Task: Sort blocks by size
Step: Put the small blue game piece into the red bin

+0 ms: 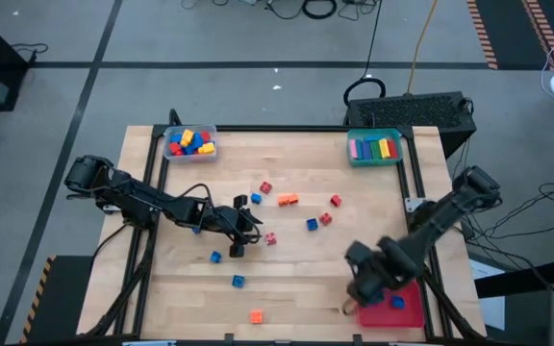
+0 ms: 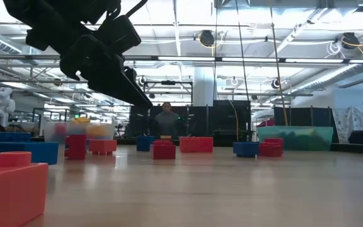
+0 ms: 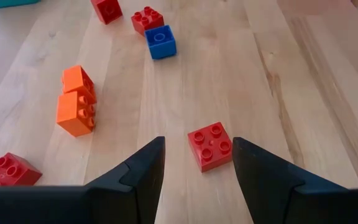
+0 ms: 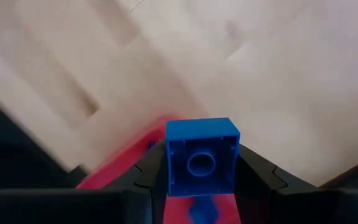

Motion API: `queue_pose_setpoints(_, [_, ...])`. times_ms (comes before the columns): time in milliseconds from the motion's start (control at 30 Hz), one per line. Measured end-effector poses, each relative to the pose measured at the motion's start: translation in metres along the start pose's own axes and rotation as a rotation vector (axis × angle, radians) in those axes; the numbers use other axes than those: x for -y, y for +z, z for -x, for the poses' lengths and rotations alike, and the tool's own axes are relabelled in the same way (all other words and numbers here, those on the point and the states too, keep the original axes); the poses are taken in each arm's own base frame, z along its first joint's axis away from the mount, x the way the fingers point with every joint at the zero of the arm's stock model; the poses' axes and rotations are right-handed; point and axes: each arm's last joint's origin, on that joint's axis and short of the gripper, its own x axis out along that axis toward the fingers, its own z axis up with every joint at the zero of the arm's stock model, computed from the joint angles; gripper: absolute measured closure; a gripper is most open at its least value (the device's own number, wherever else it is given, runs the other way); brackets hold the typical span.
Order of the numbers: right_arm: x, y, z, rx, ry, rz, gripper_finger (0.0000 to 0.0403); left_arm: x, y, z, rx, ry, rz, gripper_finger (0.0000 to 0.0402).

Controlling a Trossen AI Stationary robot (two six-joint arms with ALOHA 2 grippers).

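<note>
Small blocks lie scattered on the wooden table [image 1: 296, 279]. My left gripper [image 3: 197, 155] is open, slanting down over the table's middle [image 1: 250, 227]. A red four-stud block [image 3: 210, 146] lies on the table between its fingertips, with a gap on the left finger's side. My right gripper [image 1: 365, 286] hangs at the near right, over the edge of a red tray [image 1: 397, 315], shut on a small blue block [image 4: 201, 155]. A blue block [image 1: 397, 303] lies in that tray. My right gripper pinches the blue block's two opposite side walls [image 4: 171, 163] between its two fingers, coming from above and pointing down. The block is lifted clear above the red tray's edge [image 4: 126, 158], its hollow underside turned toward the wrist camera.
A clear tray [image 1: 190, 142] of mixed blocks stands far left, a teal tray [image 1: 374, 147] of long bars far right. Loose blocks: orange [image 3: 76, 109], blue [image 3: 160, 42], red [image 3: 146, 18], red [image 3: 8, 171], and orange [image 1: 256, 315] near the front edge.
</note>
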Motion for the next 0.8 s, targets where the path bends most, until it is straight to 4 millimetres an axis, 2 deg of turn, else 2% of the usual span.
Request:
queue_pose_setpoints(133, [-0.014,-0.029,-0.006,-0.007,0.059,-0.046,0.0281,0.0,0.001,0.0,0.013,0.0,0.002,0.0212])
queue_pose_setpoints(300, [-0.027,-0.047,-0.03,-0.02,0.016,-0.064,0.0281,0.0,0.002,0.0,0.018,-0.001,0.026,0.0212])
queue_pose_setpoints(533, [-0.037,-0.051,-0.061,-0.062,-0.088,-0.046,0.0268,0.0,0.002,0.0,0.018,-0.001,0.054,0.0212])
queue_pose_setpoints(667, [-0.04,-0.053,-0.069,-0.109,-0.101,-0.037,0.0266,0.001,0.002,0.0,0.018,-0.004,0.075,0.0212])
queue_pose_setpoints(800, [-0.046,-0.057,-0.071,-0.116,-0.044,-0.047,0.026,0.002,0.001,0.0,0.014,-0.009,0.092,0.0212])
